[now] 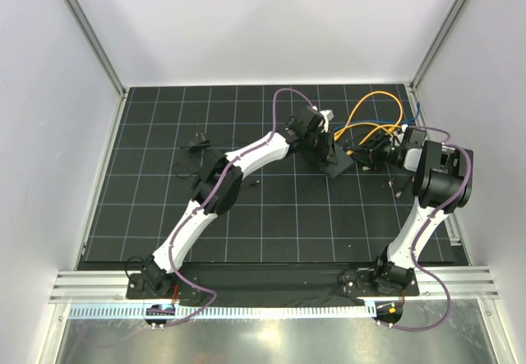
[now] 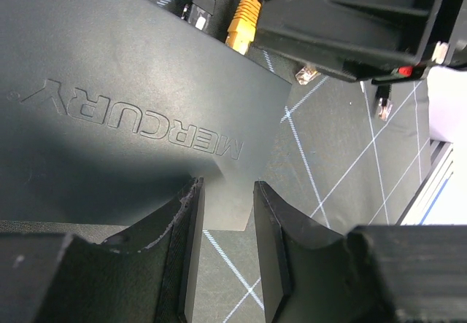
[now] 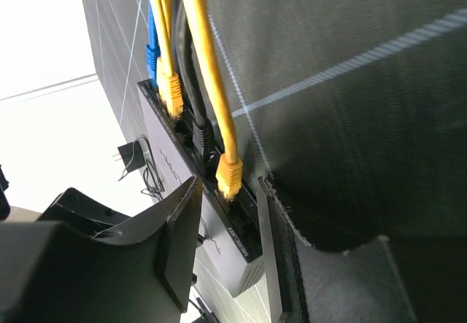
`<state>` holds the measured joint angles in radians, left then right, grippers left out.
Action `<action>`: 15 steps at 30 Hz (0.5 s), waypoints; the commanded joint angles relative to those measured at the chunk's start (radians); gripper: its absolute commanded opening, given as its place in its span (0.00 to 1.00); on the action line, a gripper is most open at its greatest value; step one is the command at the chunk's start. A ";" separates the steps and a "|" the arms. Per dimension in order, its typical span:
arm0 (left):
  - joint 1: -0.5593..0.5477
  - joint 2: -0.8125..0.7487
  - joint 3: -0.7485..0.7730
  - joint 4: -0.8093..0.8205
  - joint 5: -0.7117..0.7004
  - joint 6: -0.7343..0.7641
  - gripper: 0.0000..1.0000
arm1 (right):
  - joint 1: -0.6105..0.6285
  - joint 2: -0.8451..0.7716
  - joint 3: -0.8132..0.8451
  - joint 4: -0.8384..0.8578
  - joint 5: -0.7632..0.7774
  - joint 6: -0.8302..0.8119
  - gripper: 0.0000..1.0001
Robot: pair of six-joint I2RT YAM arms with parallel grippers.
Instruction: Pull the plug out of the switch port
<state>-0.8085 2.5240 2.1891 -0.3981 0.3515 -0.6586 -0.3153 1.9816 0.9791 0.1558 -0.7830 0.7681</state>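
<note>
The switch [image 1: 333, 165] is a flat matte-black box marked MERCURY [image 2: 109, 82], lying mid-table. Its port edge [image 3: 241, 224] holds a blue plug [image 3: 152, 55], a yellow plug [image 3: 173, 93], a black plug [image 3: 202, 135] and a second yellow plug [image 3: 230, 177]. My right gripper [image 3: 229, 186] is open, with one finger on each side of that last yellow plug, not closed on it. My left gripper [image 2: 228, 189] is open, its fingertips over the box's opposite edge. In the top view the left gripper [image 1: 323, 144] sits on the switch and the right gripper [image 1: 368, 155] is just right of it.
Orange cables [image 1: 370, 109] and a blue cable [image 1: 413, 105] loop toward the back right corner. A small black power adapter with thin wire [image 1: 196, 142] lies at the left. Loose clear plug ends [image 2: 382, 105] lie on the mat near the right gripper.
</note>
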 commanded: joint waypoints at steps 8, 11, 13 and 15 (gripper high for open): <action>0.014 0.021 -0.023 -0.024 0.007 -0.010 0.36 | 0.036 0.017 0.003 0.005 -0.001 -0.024 0.41; 0.020 0.022 -0.022 -0.024 0.010 -0.013 0.35 | 0.036 0.020 0.006 -0.015 0.002 -0.041 0.41; 0.022 0.024 -0.022 -0.025 0.012 -0.013 0.35 | 0.035 0.028 0.006 -0.015 0.002 -0.043 0.41; 0.025 0.025 -0.023 -0.024 0.015 -0.015 0.35 | 0.036 0.040 0.003 0.005 -0.002 -0.030 0.41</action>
<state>-0.7963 2.5240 2.1818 -0.3939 0.3649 -0.6746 -0.2825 1.9926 0.9798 0.1596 -0.7998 0.7601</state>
